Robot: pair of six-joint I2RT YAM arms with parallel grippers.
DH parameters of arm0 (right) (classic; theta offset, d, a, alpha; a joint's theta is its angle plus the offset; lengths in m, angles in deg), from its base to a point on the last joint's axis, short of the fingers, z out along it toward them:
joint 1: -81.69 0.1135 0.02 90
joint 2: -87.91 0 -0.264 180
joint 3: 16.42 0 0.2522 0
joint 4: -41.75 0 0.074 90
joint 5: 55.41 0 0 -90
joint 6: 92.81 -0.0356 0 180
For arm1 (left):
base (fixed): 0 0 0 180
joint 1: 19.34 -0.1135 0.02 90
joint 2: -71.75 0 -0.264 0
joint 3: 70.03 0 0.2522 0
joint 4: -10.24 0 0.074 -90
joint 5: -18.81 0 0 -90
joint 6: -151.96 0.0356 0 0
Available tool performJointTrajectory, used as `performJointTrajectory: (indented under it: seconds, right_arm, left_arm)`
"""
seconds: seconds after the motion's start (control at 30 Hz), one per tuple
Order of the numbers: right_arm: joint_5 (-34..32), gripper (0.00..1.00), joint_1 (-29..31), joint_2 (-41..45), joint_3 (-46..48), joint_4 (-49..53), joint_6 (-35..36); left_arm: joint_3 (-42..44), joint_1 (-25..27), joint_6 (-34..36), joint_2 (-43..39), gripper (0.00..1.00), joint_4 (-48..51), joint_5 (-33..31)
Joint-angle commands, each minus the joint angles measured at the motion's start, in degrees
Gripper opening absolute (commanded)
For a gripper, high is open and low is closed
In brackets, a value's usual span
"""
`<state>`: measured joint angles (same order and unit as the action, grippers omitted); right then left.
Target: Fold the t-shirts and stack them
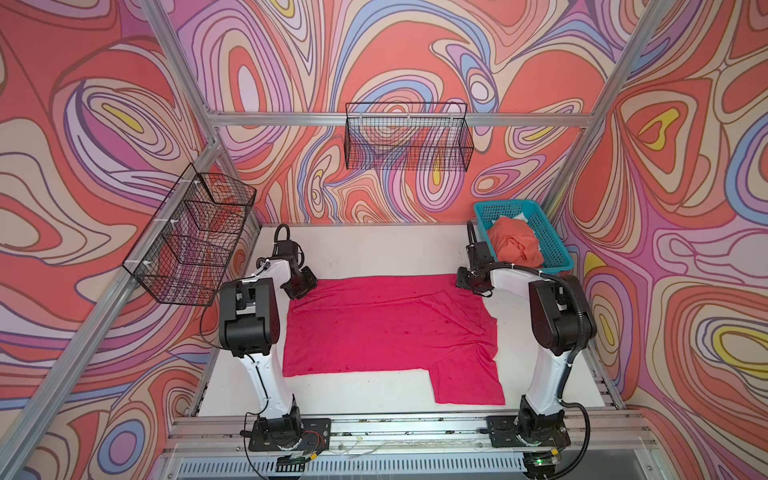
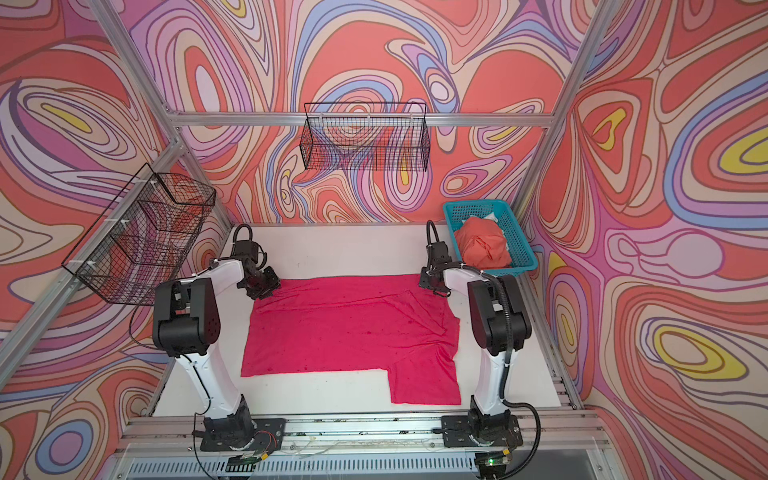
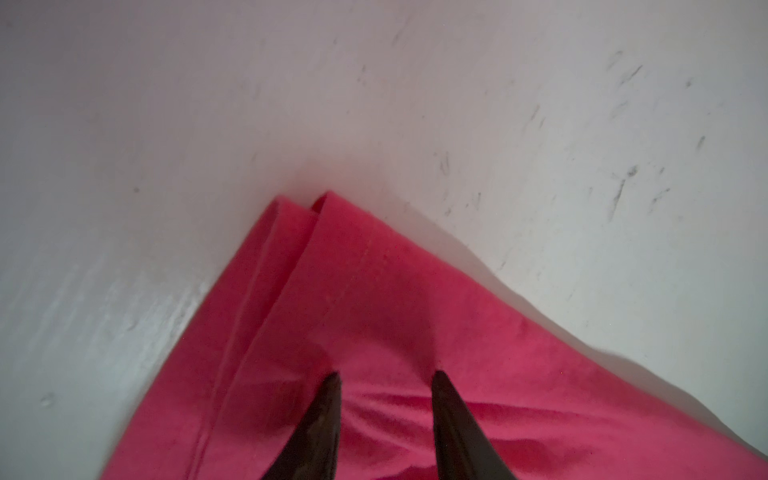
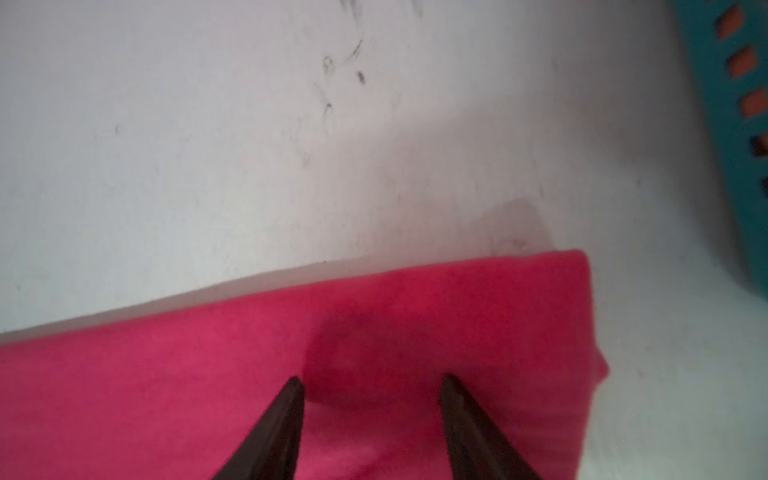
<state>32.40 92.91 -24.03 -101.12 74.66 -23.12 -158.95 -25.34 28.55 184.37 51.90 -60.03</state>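
Before me, a magenta-pink shirt (image 1: 374,332) lies on the white table (image 1: 374,249); at its far right corner, an orange-coral shirt (image 1: 513,245) fills a teal basket (image 1: 550,241).

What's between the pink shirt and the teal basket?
Just bare white table between pink shirt and teal basket, seen in the right wrist view.

The white table (image 1: 374,249) bears two things directly. A teal basket (image 1: 548,245) stands in a back corner. A magenta t-shirt (image 1: 374,328) lies spread flat, its nearest corner just beside the basket's front end but apart from it. The cloth stretches away from the basket across the middle, with one sleeve jutting forward on the basket's side. Bare tabletop beside the basket shows faint dark scuff marks (image 4: 357,62).
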Motion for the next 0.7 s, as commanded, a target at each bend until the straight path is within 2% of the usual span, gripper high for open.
performJointTrajectory:
  seconds: [0.0,0.23,0.33,0.43,0.67]
  right_arm:
    - [-0.67,0.59,2.41,3.53,-0.34,4.26,0.8]
    - [1.72,0.61,4.77,6.19,0.11,6.36,0.18]
    - [5.58,0.61,5.03,5.51,0.78,5.55,-0.54]
    - [8.0,0.59,5.41,3.9,0.99,4.75,-0.52]
    - [8.04,0.49,6.69,0.47,-1.31,5.17,0.87]
  left_arm:
    - [1.14,0.44,0.71,2.18,0.4,4.09,-2.13]
    - [1.24,0.55,0.88,1.49,0.4,4.11,-2.18]
    - [1.15,0.55,0.85,1.62,0.4,4.09,-2.02]
    - [1.33,0.64,0.8,1.73,0.4,3.91,-1.77]
    - [1.33,0.64,0.81,1.86,0.4,4.09,-1.77]
